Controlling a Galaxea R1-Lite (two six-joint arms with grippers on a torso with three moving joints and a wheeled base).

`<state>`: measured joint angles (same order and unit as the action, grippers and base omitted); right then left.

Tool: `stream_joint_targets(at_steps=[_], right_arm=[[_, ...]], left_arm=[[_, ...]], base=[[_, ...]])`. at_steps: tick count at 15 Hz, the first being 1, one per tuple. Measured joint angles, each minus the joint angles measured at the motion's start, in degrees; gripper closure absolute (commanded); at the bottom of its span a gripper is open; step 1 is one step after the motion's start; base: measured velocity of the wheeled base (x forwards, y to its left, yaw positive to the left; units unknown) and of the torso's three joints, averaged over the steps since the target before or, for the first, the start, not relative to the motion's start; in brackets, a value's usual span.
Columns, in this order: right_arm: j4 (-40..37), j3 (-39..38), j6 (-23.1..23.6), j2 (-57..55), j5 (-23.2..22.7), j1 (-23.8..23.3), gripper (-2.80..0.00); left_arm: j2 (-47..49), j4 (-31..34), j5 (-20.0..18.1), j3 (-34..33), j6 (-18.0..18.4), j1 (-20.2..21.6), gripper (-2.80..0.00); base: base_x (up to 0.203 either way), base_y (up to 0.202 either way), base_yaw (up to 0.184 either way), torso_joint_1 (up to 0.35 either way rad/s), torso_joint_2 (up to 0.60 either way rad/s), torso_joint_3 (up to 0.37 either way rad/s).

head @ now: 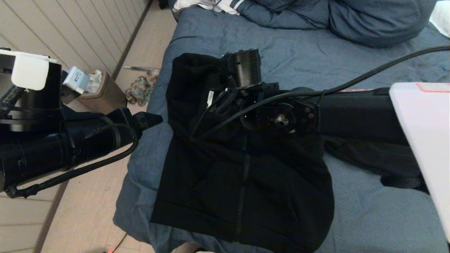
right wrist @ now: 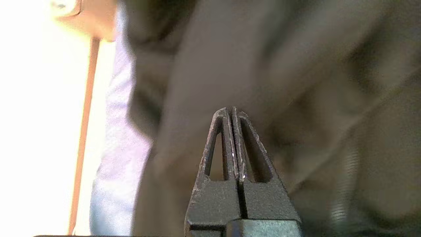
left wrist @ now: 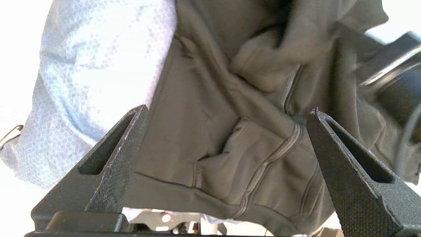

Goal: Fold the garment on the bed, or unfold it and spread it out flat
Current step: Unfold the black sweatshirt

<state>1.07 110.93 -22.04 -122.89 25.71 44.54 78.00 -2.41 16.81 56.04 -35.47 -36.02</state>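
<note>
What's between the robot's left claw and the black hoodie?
Only bare blue duvet at the bed's edge: in the head view the open left claw points at the hoodie from beside the bed, not touching it.

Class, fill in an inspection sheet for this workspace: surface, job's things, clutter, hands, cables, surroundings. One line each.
Surface: bed, wrinkled blue cover, blue pillows at the far end.
Job's things: garment, black zipped hoodie, lying on the bed near its left edge, body partly folded, one sleeve stretched toward the robot's right.
Clutter: white striped cloth at the far end of the bed.
Hands: left hand open, off the bed's left side, facing the garment; right hand shut, empty, over the garment's upper part.
Cables: black cable running along the right arm above the bed; another looped under the left arm.
Surroundings: brown bin and a colourful bundle on the floor left of the bed.
</note>
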Motion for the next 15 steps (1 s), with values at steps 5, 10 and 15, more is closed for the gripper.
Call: stream_joint_targets(at_steps=[5, 10, 15], right_arm=[[0.0, 0.5, -0.1, -3.2, -0.2, 5.9, 0.0], [0.4, 0.9, 0.6, -6.6, 0.5, 8.0, 0.0], [1.2, 1.0, 5.4, -11.0, 2.6, 6.3, 0.0]], left_arm=[[-1.7, 0.0, 0.1, -1.8, -0.2, 0.0, -2.8], [-2.7, -0.3, 0.1, -2.7, -0.3, 0.0, -2.8], [-3.3, -2.5, 0.0, -4.8, -0.7, 0.0, -2.8]], base=[[0.0, 0.0, 0.0, 0.0, 0.0, 0.0], [0.0, 0.0, 0.0, 0.0, 0.0, 0.0], [0.0, 0.0, 0.0, 0.0, 0.0, 0.0]])
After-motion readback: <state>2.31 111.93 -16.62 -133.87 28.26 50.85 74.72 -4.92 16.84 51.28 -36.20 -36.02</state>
